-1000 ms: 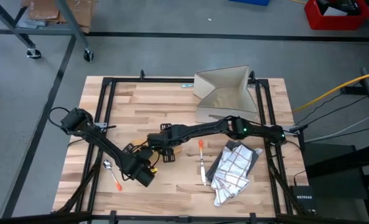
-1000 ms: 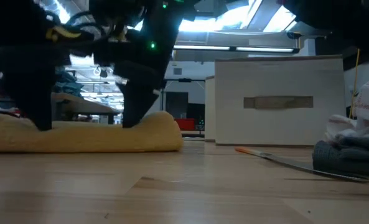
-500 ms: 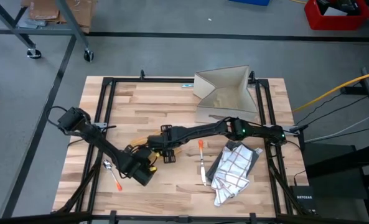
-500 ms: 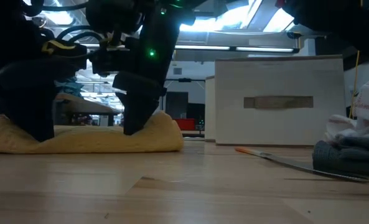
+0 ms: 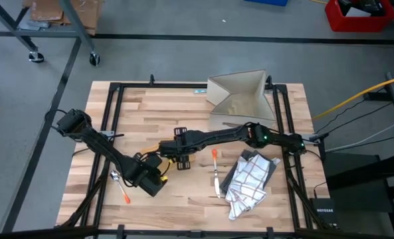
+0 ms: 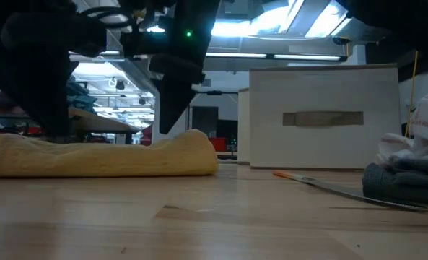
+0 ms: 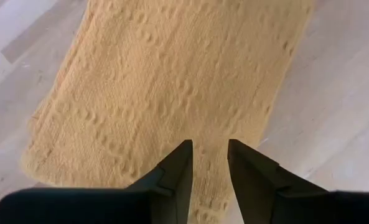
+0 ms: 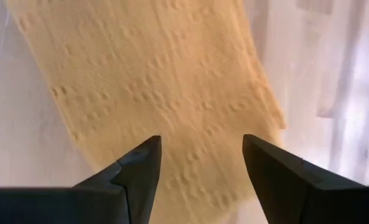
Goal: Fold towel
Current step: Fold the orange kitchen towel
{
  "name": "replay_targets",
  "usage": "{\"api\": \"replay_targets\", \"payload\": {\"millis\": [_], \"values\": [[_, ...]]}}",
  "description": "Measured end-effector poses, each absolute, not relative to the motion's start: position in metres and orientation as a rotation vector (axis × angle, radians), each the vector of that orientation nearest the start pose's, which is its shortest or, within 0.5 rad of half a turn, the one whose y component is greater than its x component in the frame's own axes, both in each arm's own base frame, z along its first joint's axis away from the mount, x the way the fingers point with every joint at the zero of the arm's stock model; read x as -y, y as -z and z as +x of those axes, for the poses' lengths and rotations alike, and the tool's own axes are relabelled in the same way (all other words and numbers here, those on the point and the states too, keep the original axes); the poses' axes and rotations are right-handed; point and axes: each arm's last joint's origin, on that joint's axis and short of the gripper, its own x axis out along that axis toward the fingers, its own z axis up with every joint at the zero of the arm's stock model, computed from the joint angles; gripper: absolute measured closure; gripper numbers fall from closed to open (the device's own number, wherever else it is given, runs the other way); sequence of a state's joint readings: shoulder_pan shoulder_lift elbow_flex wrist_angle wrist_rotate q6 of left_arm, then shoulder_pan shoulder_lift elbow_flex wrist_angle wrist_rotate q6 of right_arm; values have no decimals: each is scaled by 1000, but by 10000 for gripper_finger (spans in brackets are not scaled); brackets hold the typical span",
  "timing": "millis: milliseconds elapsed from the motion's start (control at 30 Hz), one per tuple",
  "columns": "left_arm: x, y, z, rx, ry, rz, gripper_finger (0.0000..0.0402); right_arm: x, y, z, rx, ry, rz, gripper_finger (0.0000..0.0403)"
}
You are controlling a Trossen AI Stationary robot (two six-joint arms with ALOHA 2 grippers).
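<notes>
The yellow towel lies flat on the wood table as a long folded strip, and its textured surface fills the left wrist view and the right wrist view. In the high view the arms cover most of the towel. My left gripper is over the towel's left part, pointing down, its fingers a little apart. My right gripper hangs open and wide over the right part, with its tips above the cloth. My left gripper's fingertips stand right at the towel's top surface near its left end, coming from above. I cannot tell whether they touch it. Nothing is between the fingers.
A beige box stands at the far right. A pile of grey and checked cloths lies near right. An orange-handled utensil lies beside the pile, and a spoon lies near left.
Both grippers have risen from the towel, where their fingers stood pressed down a second ago. My right gripper now clears the cloth and has drawn a little toward the far edge. The towel stays lying flat as a folded strip.
</notes>
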State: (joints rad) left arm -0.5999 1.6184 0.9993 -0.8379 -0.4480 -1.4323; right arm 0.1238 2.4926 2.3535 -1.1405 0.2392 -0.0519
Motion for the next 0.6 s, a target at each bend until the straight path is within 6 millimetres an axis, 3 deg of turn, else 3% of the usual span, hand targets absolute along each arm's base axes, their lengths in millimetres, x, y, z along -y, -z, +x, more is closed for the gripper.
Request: {"api": "replay_targets", "payload": {"millis": [267, 600], "values": [[143, -182, 229, -1090, -737, -444, 308, -50, -203, 498, -1316, 86, -302, 173], [145, -182, 220, -1127, -754, -395, 308, -18, -198, 498, -1352, 141, -262, 173]]}}
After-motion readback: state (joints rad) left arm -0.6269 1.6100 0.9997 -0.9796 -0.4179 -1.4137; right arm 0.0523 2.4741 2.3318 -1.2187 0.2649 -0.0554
